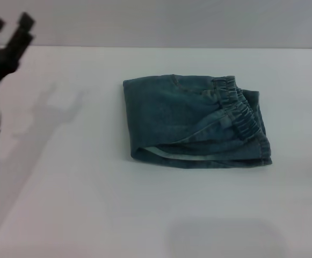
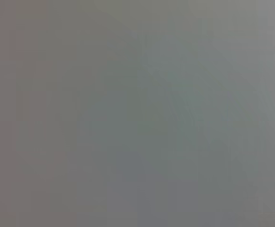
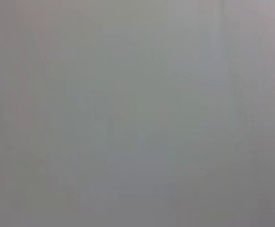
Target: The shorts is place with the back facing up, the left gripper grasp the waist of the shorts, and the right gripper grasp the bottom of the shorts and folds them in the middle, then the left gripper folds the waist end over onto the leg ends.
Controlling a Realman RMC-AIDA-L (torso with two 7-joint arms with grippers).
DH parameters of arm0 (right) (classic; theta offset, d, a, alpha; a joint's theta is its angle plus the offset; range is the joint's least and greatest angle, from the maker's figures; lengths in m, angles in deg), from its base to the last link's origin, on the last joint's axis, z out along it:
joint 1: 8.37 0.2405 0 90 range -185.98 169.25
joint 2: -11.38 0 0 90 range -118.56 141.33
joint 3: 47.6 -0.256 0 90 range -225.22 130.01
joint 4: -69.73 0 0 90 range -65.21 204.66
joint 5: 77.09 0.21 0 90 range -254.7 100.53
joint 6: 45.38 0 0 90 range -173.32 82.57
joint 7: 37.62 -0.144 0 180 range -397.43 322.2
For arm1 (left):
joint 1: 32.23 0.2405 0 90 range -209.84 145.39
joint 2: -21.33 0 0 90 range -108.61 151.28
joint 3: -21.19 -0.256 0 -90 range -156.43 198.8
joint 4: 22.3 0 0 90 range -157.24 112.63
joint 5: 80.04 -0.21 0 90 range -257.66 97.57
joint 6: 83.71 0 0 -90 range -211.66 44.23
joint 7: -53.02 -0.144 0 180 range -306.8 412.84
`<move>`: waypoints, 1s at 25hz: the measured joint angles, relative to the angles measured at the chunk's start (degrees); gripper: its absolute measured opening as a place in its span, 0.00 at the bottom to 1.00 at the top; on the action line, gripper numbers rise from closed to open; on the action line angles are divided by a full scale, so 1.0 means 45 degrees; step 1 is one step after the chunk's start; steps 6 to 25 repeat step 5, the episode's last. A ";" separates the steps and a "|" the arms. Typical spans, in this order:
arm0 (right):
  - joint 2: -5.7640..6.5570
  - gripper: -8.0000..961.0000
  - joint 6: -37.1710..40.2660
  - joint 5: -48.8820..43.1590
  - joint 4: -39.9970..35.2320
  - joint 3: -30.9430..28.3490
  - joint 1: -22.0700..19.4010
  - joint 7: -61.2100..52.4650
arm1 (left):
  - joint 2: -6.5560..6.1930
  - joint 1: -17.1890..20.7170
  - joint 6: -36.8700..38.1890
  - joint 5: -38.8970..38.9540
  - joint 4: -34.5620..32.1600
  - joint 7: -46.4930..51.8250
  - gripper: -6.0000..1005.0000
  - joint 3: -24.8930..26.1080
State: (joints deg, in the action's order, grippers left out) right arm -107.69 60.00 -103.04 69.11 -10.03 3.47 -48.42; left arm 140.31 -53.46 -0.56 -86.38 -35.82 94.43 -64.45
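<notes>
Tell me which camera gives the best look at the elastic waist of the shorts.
The head view. There the waist of the shorts lies on top of the folded shorts, toward the robot's right, its crinkled ridges plain to see. The left wrist view and the right wrist view both show only blank grey, with nothing of the waist.

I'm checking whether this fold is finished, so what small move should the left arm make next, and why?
Probably just keep the left gripper clear and park it. The shorts already lie folded into a compact bundle on the table, with the waist of the shorts on top at the right side. The gripper is open, empty, raised at the far left, touching nothing. The right gripper is out of view.
</notes>
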 joint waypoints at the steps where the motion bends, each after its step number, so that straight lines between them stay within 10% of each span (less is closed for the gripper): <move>1: 0.0000 0.55 -0.0040 0.0091 0.0090 -0.0191 -0.0026 0.0062 | 0.0012 0.0121 0.0356 0.0237 0.0130 -0.0209 0.84 -0.0014; 25: 0.0017 0.55 -0.0317 0.0129 0.0203 -0.0690 0.0009 0.0081 | 0.0028 0.0750 0.1389 0.0826 0.0303 -0.0779 0.84 -0.0081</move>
